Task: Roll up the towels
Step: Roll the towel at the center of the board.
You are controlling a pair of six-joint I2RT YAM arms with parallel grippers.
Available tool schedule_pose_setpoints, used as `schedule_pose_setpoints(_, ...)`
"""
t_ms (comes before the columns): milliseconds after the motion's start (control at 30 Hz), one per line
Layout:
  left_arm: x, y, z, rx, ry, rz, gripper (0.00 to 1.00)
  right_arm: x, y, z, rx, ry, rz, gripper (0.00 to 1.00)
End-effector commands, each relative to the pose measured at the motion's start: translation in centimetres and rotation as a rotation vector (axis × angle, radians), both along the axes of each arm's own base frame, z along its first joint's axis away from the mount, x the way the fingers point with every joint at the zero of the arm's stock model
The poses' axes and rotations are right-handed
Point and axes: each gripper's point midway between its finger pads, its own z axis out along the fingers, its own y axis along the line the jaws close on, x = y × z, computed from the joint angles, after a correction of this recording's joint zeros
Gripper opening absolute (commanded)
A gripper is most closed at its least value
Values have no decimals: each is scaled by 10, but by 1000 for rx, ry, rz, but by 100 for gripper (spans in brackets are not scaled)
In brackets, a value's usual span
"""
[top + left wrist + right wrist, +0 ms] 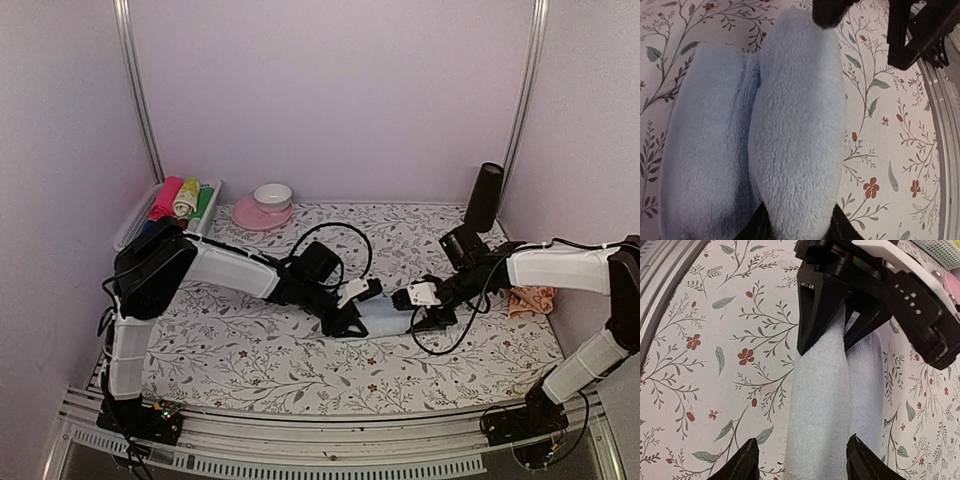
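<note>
On the tabletop [250, 355], a fleecy pale-blue towel [825, 405] is clamped by the left end effector [825, 346]; the right end effector [801, 450] is parted.

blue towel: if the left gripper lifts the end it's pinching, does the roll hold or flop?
Probably flops: the blue towel is thick, fluffy pile lying in two soft lobes, with nothing stiff. Likely light and unlikely to slip, since the left gripper pinches into fleece. The fold may open, as nothing binds it.
</note>
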Motion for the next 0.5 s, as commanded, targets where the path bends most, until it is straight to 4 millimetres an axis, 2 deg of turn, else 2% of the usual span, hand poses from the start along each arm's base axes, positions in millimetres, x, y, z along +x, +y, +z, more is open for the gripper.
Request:
schedule_pose_setpoints(0,-17,27,-41,117,303,19,31,12,10,-13,-27,-100,-6,59)
schedule_pose_setpoints(333,-15,30,-44,108,426,28,32,27,13,-54,-158,-134,-78,54)
schedule_pose_setpoints(400,-14,30,-43,105,429,28,35,31,12,-60,-179,-137,-96,50)
schedule_pose_setpoints(467,-12,30,-40,97,430,32,42,33,10,-68,-207,-128,-105,45)
